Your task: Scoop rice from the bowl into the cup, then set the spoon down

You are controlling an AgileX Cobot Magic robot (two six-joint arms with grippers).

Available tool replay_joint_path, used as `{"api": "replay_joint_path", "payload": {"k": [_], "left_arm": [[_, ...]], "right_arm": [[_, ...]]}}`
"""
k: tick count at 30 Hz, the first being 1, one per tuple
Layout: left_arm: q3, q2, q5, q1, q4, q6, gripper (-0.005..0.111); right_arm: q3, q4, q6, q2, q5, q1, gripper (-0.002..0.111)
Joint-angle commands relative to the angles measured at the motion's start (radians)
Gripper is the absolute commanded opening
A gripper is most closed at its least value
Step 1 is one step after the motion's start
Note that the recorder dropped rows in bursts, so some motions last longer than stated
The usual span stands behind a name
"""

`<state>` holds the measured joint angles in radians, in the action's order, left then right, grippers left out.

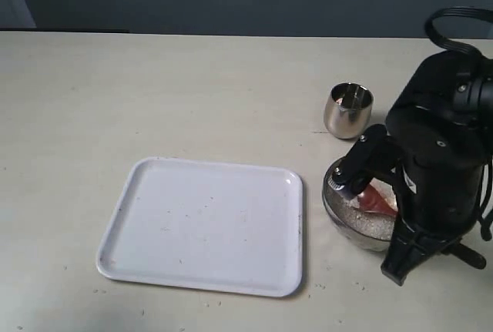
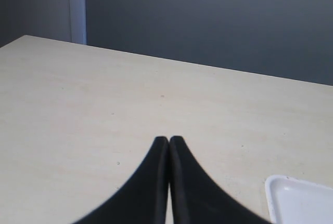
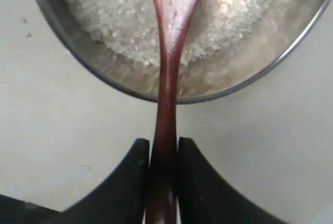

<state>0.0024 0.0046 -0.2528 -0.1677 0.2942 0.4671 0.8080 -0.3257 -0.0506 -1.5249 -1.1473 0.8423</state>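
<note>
The wide shiny bowl (image 1: pixel 333 193) sits at the right of the table, with white rice (image 1: pixel 360 216) inside. In the right wrist view my right gripper (image 3: pixel 164 143) is shut on the straight handle of the dark reddish-brown spoon (image 3: pixel 169 52). The handle reaches over the rim of the bowl (image 3: pixel 218 81), and the spoon's head lies over the rice (image 3: pixel 119 16). In the exterior view the right arm covers much of the bowl and only part of the spoon (image 1: pixel 377 199) shows. The steel cup (image 1: pixel 348 108) stands upright just behind the bowl. My left gripper (image 2: pixel 169 140) is shut on nothing, above bare table.
A white rectangular tray (image 1: pixel 208 224) lies left of the bowl, dotted with a few stray grains; its corner (image 2: pixel 302 198) shows in the left wrist view. The bulky black right arm (image 1: pixel 439 162) stands over the bowl's right side. The left arm is out of the exterior view.
</note>
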Motion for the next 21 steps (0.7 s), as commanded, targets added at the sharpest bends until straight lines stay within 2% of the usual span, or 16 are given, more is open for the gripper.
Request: {"api": "replay_joint_path", "payload": {"k": [1,21], "left_arm": [[-0.002,-0.005,0.011,-0.007,0.006,0.002,0.001],[-0.002,-0.005,0.011,-0.007,0.006,0.002,0.001]], "right_arm": [[0.006,0.022,-0.007,0.027,0.025,-0.004,-0.001],[0.006,0.011,-0.033,0.100,0.063,-0.087,-0.001]]}}
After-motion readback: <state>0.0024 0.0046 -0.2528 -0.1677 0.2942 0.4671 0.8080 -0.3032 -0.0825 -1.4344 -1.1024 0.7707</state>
